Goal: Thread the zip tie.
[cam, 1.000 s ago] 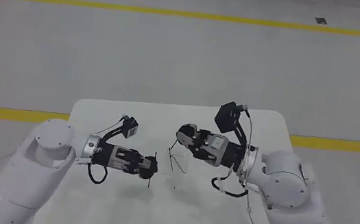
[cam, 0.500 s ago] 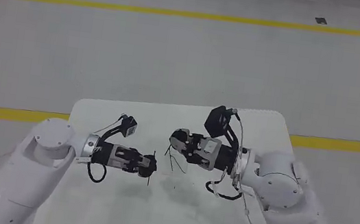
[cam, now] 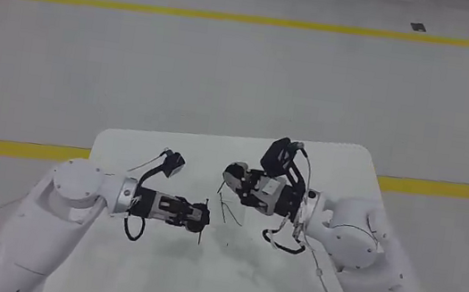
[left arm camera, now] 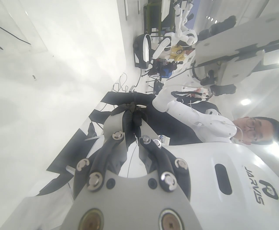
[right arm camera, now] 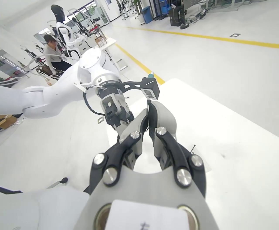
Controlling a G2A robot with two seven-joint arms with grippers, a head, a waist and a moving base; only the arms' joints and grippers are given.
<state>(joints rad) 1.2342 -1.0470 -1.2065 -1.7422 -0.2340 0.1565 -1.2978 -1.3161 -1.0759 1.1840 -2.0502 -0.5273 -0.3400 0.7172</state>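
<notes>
Over a white table point(cam: 322, 163), the right gripper point(right arm camera: 148, 109) has its pincer clamped together on the thin black zip tie point(right arm camera: 148, 104), which in the top view trails down from the fingertips toward the tabletop. Facing it and near but apart, the left gripper point(cam: 200, 217) has its padded fingers point(left arm camera: 127, 122) pressed together, with a second black strand point(cam: 200, 233) crossing at their tip. A white label point(right arm camera: 143, 217) on the right wrist mount carries a mark too cropped to read.
</notes>
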